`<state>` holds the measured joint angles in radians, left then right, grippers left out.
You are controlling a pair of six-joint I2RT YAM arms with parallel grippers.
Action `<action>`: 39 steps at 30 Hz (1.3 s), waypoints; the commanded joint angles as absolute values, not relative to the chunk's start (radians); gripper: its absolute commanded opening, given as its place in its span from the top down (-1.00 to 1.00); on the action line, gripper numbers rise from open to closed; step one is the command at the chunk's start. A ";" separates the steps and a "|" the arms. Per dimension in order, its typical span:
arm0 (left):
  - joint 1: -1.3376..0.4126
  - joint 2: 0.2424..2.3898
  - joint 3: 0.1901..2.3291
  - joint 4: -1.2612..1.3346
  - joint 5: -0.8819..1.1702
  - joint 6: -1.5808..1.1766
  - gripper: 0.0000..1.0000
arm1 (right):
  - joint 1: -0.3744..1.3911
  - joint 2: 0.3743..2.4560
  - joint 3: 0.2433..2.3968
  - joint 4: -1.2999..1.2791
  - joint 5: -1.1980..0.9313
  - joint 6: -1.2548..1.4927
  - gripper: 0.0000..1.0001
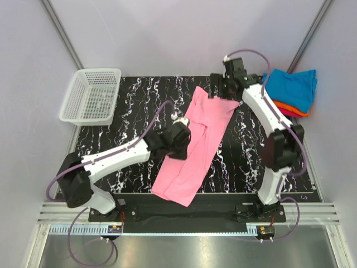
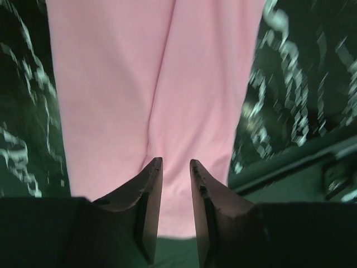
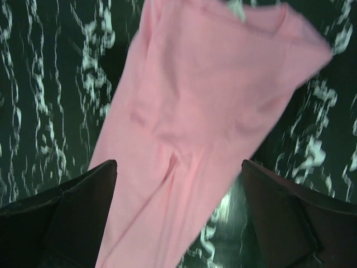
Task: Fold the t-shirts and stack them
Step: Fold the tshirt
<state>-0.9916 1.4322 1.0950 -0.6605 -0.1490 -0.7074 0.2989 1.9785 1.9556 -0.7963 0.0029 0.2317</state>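
A bright pink t-shirt [image 1: 198,142], folded into a long strip, lies diagonally on the black marbled table. My left gripper [image 1: 179,146] hovers over its left edge at mid-length. In the left wrist view the left gripper [image 2: 175,162] has its jaws a little apart, with nothing between them and the pink cloth [image 2: 156,84] below. My right gripper [image 1: 226,90] is over the shirt's far end. In the right wrist view the right gripper [image 3: 178,163] is wide open and empty above the pink shirt [image 3: 212,95], whose white neck label [image 3: 239,8] shows at the top. Folded teal-blue, orange and magenta shirts [image 1: 293,89] are stacked at the back right.
A white plastic mesh basket [image 1: 92,95] stands at the table's back left corner. Bare marbled table [image 1: 128,111] lies left of the pink shirt and between it and the right arm. A metal rail [image 1: 184,215] runs along the near edge.
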 commanded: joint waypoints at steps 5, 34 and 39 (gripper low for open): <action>-0.743 1.727 1.455 -0.568 -0.006 -0.629 0.45 | 0.396 1.579 1.259 -0.594 -0.022 0.409 -0.99; -0.577 2.411 1.876 -0.123 0.298 -0.738 0.48 | 0.623 1.495 0.790 -0.210 -0.480 0.566 -1.00; -0.577 2.414 1.896 -0.193 0.218 -0.707 0.47 | 0.640 1.583 0.798 -0.199 -0.431 0.595 -1.00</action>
